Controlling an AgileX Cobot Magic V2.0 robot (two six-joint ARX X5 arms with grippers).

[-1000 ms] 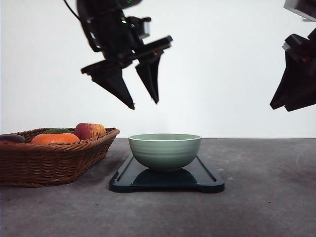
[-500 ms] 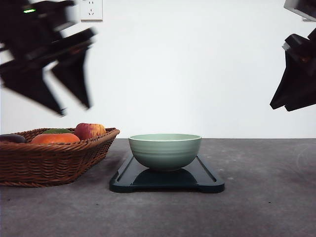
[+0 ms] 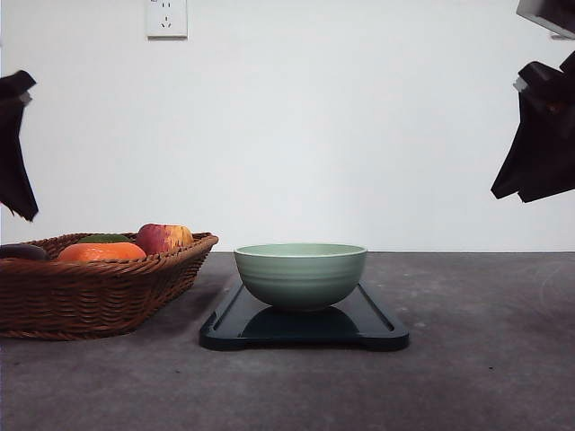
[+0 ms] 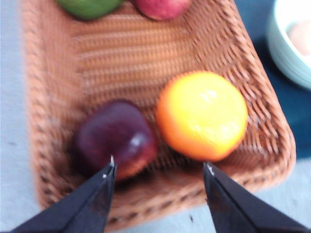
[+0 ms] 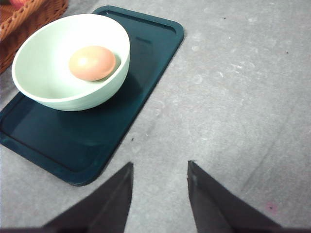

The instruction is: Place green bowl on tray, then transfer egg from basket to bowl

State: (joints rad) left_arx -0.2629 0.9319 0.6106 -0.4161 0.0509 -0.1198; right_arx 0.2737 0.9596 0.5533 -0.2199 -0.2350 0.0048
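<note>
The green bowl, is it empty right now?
No, the right wrist view shows the egg lying inside the green bowl, which sits on the tray.

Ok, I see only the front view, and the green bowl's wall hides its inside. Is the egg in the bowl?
Observer: Yes. The right wrist view shows a brown egg lying inside the green bowl on the tray.
Operator: And what is at my left edge?
Observer: The left fingers, open and empty above the basket, near an orange and a dark purple fruit.
Operator: And on the right?
Observer: The right fingers, open too, over bare table beside the tray.
</note>
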